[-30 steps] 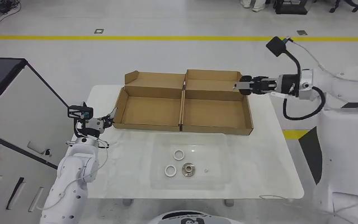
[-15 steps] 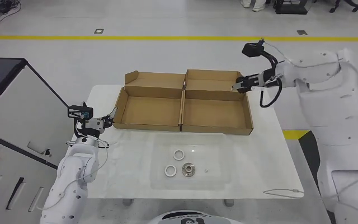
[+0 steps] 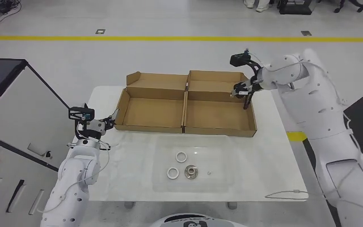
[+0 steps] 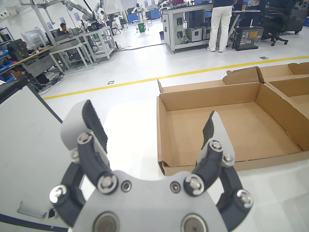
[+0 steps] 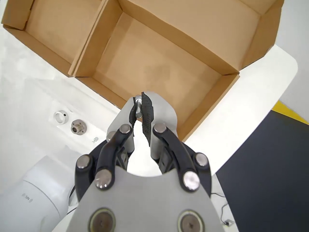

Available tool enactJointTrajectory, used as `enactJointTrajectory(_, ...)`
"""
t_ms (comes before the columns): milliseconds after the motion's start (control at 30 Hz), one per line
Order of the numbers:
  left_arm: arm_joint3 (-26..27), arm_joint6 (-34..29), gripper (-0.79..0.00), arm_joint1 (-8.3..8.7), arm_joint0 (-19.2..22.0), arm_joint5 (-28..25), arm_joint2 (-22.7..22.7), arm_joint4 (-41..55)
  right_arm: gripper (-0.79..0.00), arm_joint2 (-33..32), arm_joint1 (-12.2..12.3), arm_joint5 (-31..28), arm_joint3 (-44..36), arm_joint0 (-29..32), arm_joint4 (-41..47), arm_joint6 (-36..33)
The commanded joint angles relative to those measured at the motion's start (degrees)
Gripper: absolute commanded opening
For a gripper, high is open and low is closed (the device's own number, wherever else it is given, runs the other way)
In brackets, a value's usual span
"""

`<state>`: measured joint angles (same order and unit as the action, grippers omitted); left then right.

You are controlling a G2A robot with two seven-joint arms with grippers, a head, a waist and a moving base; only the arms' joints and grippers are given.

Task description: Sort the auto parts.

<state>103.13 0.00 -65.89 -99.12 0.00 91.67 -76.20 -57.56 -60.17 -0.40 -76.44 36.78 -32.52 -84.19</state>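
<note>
The right end effector point(image 5: 139, 102), pinching a bolt point(image 5: 137, 109) lengthwise, hangs over the rim of the right-hand box point(image 5: 169, 56), whose floor lies just beyond.

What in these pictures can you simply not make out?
1. Threaded part, right wrist view: the right jaws cover most of it, so its length and ends are hidden.
2. Speck beside the hub, top view: too small to identify.
3. Right box, left wrist view: cut off by the picture's edge.
</note>
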Motion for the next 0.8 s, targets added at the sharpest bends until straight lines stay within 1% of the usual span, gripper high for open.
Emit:
enactJointTrajectory(0, 0.00, 0.00, 0.000, 0.00, 0.00, 0.00, 0.00, 0.00, -0.785, 1.70, -0.35, 0.20, 1.62, -0.68, -1.46, 0.60)
enactJointTrajectory(400, 0.00, 0.00, 0.000, 0.00, 0.00, 0.00, 0.00, 0.00, -0.785, 10.66, -3.30, 2.74, 11.57, -3.70, -3.90, 0.61)
enactJointTrajectory(767, 0.00, 0.00, 0.000, 0.00, 0.00, 0.00, 0.00, 0.00, -0.785, 16.74, -6.31, 2.78, 19.12, -4.12, -4.89, 5.47)
